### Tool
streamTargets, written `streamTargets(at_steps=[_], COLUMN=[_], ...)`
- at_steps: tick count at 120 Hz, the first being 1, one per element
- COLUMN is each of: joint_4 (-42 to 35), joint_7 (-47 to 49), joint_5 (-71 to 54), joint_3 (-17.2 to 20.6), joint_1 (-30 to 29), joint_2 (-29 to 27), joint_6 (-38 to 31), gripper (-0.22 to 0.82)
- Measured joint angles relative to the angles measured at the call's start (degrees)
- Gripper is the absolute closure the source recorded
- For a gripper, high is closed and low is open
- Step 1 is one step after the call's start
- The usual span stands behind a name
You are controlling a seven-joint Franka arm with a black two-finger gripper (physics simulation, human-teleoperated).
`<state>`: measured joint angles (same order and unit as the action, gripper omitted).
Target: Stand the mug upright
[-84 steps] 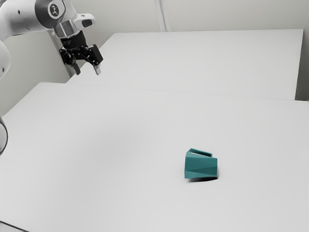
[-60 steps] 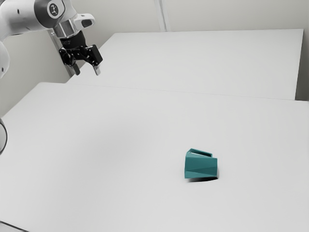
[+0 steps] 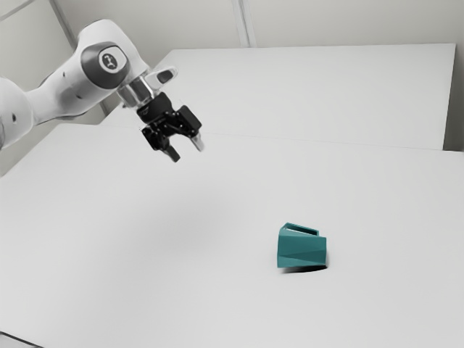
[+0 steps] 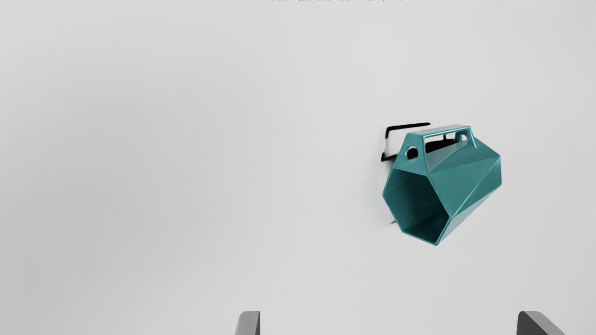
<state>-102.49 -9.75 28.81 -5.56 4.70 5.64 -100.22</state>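
Observation:
My black gripper [image 3: 187, 152] hangs above the table toward the exterior view's upper left, well apart from the mug. A teal faceted mug [image 3: 302, 249] lies on its side on the table, with its handle on the upper side. From the wrist camera, the mug [image 4: 470, 179] turns its open mouth toward my hand, and a dark shadow falls beside the handle. The two fingertips of the gripper [image 4: 389, 323] stand wide apart with nothing between them.
The white table [image 3: 145, 239] spreads under the arm and the mug. Behind it is another white surface [image 3: 312, 94], reaching back to a pale wall [image 3: 348, 22].
My arm has swung toward the exterior view's right and lower, bringing the gripper nearer to the mug. The mug lies as before.

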Motion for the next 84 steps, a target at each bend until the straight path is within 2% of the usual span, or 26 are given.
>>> streamTargets(at_steps=[14, 32, 64, 84], joint_4=[-5.19, -12.61, -18.57, -21.37], joint_7=[-1.52, -4.50, -9.64, -12.49], joint_5=[3.79, 9.97, 20.39, 26.95], joint_3=[3.15, 4.49, 9.95, 11.85], joint_1=[0.68, 0.73, 0.80, 1.02], joint_2=[0.38, 1.07, 3.90, 5.34], joint_6=[-4.67, -10.74, -20.60, -23.89], gripper=[0.00, 0.00, 0.00, 0.00])
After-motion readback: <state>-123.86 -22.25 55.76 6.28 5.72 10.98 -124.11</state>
